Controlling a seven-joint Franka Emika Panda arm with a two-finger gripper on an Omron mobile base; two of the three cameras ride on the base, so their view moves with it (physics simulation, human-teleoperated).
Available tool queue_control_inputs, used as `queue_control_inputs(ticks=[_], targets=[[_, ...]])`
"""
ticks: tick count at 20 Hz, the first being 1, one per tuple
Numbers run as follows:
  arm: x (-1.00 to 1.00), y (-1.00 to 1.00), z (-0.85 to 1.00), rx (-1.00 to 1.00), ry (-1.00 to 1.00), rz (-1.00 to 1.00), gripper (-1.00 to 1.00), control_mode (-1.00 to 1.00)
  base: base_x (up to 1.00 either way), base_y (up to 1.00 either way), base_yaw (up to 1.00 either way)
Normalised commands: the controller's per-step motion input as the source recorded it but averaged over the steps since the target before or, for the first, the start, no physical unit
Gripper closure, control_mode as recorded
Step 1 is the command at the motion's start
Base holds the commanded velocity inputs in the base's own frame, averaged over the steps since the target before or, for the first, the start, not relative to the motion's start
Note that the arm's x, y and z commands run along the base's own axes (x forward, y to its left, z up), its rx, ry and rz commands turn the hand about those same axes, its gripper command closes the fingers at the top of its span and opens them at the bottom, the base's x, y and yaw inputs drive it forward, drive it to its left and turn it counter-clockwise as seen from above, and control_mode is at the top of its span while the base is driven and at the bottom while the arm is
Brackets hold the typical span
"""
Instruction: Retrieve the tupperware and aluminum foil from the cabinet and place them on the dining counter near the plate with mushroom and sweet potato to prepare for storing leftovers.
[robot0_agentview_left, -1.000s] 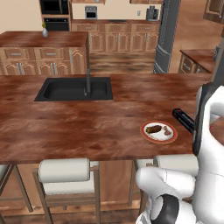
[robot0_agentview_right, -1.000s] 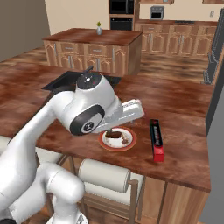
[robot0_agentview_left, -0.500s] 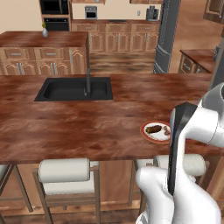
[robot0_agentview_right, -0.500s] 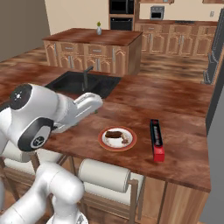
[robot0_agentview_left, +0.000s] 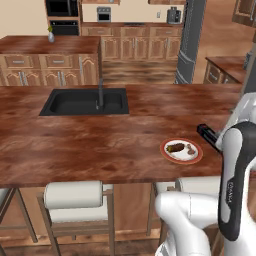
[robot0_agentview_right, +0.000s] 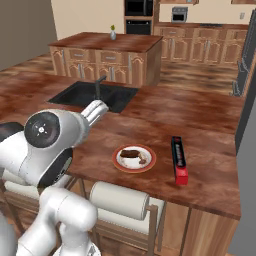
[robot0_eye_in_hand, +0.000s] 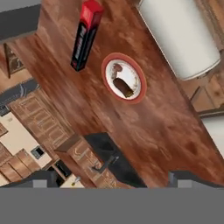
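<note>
Now, step in hand: the aluminum foil (robot0_agentview_right: 179, 160) lies flat on the dining counter (robot0_agentview_right: 200, 112), just beside the plate (robot0_agentview_right: 133, 158) holding the mushroom and sweet potato; that half of the task looks done, judging by how things lie.
Gripper: the gripper (robot0_eye_in_hand: 113, 179) hangs high above the counter with its jaws spread wide and nothing between them; its two dark tips rise at the bottom of the hand view.
Foil from the gripper: well ahead and below, far side of the plate, red end pointing away, untouched by the fingers.
Plate from the gripper: below and ahead, between the tips and the carton, apart from both.
Sink from the gripper: the sink (robot0_agentview_left: 85, 101) sits farther off than the plate, across the counter.
Tupperware: not on the counter near the plate, so probably not yet fetched.
Cabinet: its place cannot be told from here.
Next move calls for: likely turning away from this counter toward the cabinet, keeping the jaws wide for the tub's rim.
Care: the arm should swing clear of plate and carton.
</note>
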Motion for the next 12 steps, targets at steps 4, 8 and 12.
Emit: queue_control_inputs(ticks=[4,8,12], targets=[[0.0,0.06,0.0,0.0,-0.04,0.22,-1.0,1.0,0.0,0.21,0.21],[0.0,0.0,0.0,0.0,0.0,0.0,-1.0,1.0,0.0,0.89,0.42],[0.0,0.0,0.0,0.0,0.0,0.0,-1.0,1.0,0.0,1.0,0.36]])
